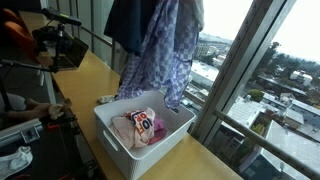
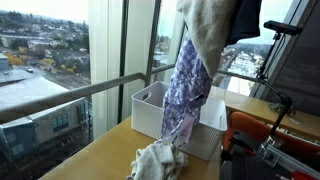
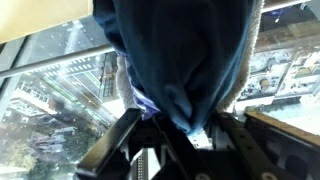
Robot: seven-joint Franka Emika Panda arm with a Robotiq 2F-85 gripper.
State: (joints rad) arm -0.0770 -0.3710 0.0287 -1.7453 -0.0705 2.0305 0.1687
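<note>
1. The wooden table (image 1: 92, 72) carries the whole scene.
2. Up high, a dark blue garment (image 3: 185, 50) and a patterned cloth (image 1: 165, 60) dangle together, right above the white basket (image 1: 112, 135).
3. That basket sits on the table with pink clothes (image 1: 140, 127) inside.
4. A crumpled pale cloth (image 2: 158, 160) lies on the table, just beside the basket.
5. The gripper (image 3: 165, 125) has its jaws clamped on the dark blue garment. The patterned cloth seems pinched too, though the wrist view is dim.

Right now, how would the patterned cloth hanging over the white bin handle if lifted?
The patterned cloth looks floppy, hanging in long folds. Probably light, since it drapes thin. Its lower end might drag on the white bin.
</note>
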